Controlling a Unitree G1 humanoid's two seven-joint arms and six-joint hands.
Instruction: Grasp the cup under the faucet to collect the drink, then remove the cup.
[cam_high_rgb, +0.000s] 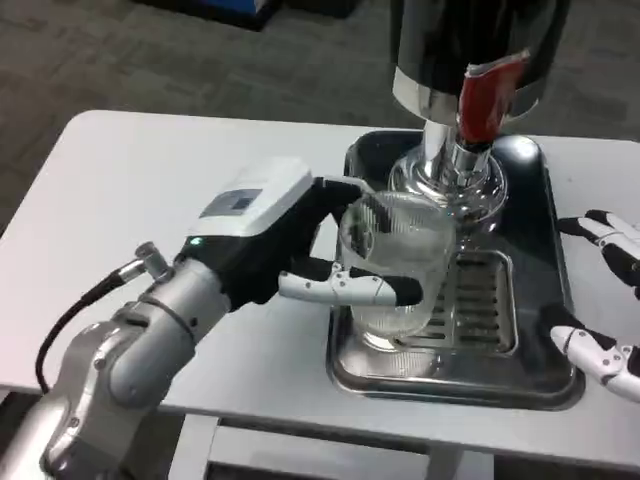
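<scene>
Left forearm (120, 350) nearest the camera, coming in from the bottom-left over the table's front edge, cable running off its wrist. Left hand (290, 245) grasps the cup (395, 265): fingers (350, 288) wrap across the cup's front, more fingers reach round its far side near the rim, white back of the hand faces up with a small green light lit near the wrist.

Cup is clear ribbed glass, upright, over the left part of the tray (550, 300), partly over the slotted grate (480, 300). Can't tell if its base touches the tray or is just above it. Can't tell if there's any liquid in it.

Faucet (455, 165) is a chrome column just behind and right of the cup's rim, red lever (488, 95) above it, black dispenser body (480, 35) on top. Cup rim sits left of the spout; exact alignment not clear.

Tray is shiny steel with a dark inner floor, sitting at the table's right side and reaching near the front edge.

Right hand (605, 300) at the far right edge of the table, just beside the tray's right rim, fingers spread, released, holding nothing.

Table (150, 180) is white; grey carpet behind it.
</scene>
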